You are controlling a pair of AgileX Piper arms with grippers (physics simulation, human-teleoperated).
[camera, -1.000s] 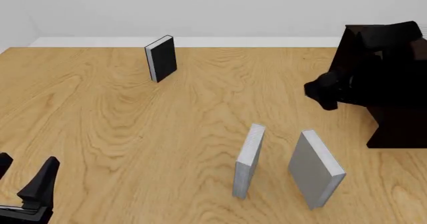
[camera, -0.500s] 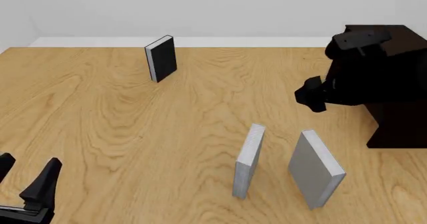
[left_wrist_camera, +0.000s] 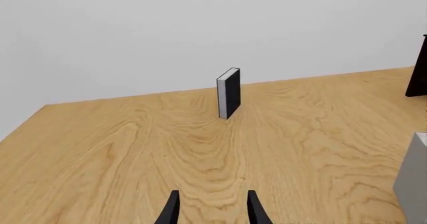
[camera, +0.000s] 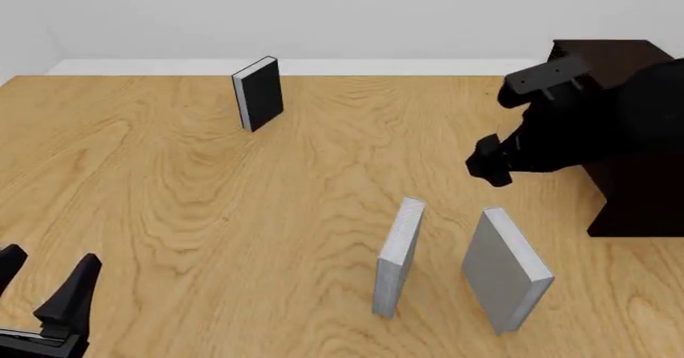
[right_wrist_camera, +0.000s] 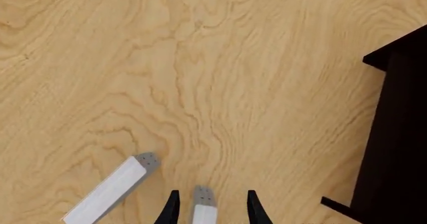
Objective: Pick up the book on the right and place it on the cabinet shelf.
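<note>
The book, light grey with a thick edge, stands upright near the table's front right. My right gripper hangs open above the table, behind the book and apart from it. In the right wrist view the book's top end shows between the open fingers of the right gripper, well below them. The dark brown cabinet stands at the right, partly behind my right arm; I cannot make out its shelf opening. My left gripper is open and empty at the front left, also seen as left gripper.
A slimmer grey book stands upright just left of the book, seen as the slimmer grey book from above. A black book with white pages stands far back left. The cabinet's side lies close beside the right gripper.
My right arm has swung out from the cabinet, moving the gripper left and slightly nearer the grey books. The left gripper and all three books have stayed put.
</note>
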